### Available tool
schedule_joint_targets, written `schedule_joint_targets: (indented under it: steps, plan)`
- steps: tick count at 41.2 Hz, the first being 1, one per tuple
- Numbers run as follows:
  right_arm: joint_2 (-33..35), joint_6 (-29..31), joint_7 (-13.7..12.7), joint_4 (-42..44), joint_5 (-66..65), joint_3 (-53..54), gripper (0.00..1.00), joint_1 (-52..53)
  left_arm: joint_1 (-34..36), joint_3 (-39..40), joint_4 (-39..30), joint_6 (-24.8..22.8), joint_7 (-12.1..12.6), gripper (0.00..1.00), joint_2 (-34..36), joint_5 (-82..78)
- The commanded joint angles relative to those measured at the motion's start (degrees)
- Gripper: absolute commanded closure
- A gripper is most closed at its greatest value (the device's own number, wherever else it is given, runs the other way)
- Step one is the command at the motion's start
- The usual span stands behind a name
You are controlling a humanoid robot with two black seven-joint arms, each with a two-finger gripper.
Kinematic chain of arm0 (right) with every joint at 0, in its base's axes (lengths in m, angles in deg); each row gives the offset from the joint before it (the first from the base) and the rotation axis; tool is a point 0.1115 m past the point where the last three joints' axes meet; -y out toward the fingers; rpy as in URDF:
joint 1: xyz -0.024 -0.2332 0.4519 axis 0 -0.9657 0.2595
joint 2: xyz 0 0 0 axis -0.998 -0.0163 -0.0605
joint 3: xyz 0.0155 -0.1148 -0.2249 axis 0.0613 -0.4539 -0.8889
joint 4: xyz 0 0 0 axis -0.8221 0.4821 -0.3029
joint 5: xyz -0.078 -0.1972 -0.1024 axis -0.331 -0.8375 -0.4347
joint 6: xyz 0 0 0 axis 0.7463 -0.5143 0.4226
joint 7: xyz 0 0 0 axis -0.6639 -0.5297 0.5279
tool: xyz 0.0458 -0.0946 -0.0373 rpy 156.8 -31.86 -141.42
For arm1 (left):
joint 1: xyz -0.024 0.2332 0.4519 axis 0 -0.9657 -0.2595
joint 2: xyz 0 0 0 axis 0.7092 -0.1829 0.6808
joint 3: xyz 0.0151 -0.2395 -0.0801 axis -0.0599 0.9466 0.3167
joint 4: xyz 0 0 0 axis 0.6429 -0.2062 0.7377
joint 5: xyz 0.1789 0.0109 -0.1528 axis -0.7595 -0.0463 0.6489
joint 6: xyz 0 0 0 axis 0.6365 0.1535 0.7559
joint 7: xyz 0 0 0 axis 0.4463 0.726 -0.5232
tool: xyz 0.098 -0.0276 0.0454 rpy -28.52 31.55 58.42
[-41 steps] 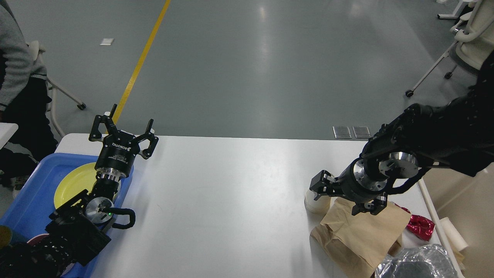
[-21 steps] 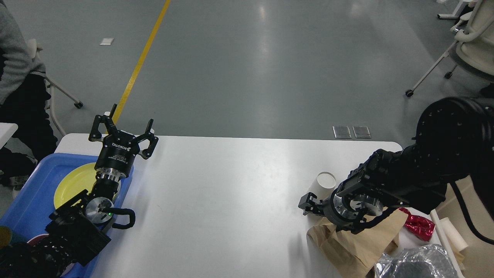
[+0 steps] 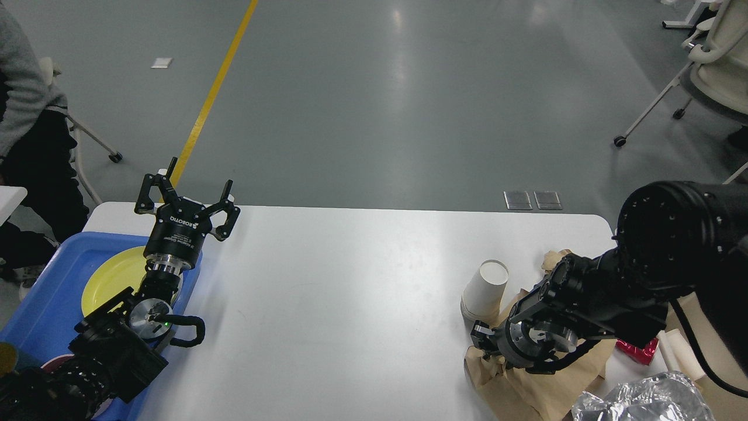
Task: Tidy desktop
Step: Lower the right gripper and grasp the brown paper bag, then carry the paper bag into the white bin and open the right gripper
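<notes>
Desktop [image 3: 350, 292] fills the lower view, clutter at its right end. Left gripper [image 3: 186, 202] unchanged, fingers spread, above blue tray [image 3: 52, 292]. Right gripper [image 3: 485, 339] has dropped onto paper bag [image 3: 526, 386], finger state unreadable. Paper cup [image 3: 485, 286] now uncovered, upside down. Probably bag pickup next.

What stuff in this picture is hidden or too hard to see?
Head view:
- Right gripper: dark and end-on; open or shut cannot be told.
- Crumpled brown paper bag: top hidden by the right arm.
- Round yellow plate: partly behind the left arm.
- Shiny red wrapper: mostly covered by the arm.
- Crumpled silver foil: cut off at the bottom edge.
</notes>
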Motion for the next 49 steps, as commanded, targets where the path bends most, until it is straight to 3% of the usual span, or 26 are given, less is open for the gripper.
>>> schedule_joint_targets:
  steps: [1, 11, 25, 37, 49]
  plan:
    - [0.0, -0.8, -0.6, -0.5, 0.1, 1.2, 1.0, 0.2, 0.0, 0.0, 0.0, 0.1, 0.0, 0.01, 0.0, 0.0]
    - [1.1, -1.0, -0.6, -4.2, 0.0, 1.4, 1.0, 4.5, 0.0, 0.0, 0.0, 0.0, 0.0, 0.01, 0.0, 0.0]
    - [9.5, 0.0, -0.6, -15.3, -0.6, 0.9, 1.0, 16.4, 0.0, 0.0, 0.0, 0.0, 0.0, 0.01, 0.0, 0.0]
    - [17.0, 15.6, -0.5, -20.5, -2.6, -5.1, 1.0, 35.4, 0.0, 0.0, 0.0, 0.0, 0.0, 0.01, 0.0, 0.0]
    - [17.0, 40.2, -0.5, -21.5, -3.7, -5.8, 1.0, 59.7, 0.0, 0.0, 0.0, 0.1, 0.0, 0.01, 0.0, 0.0]
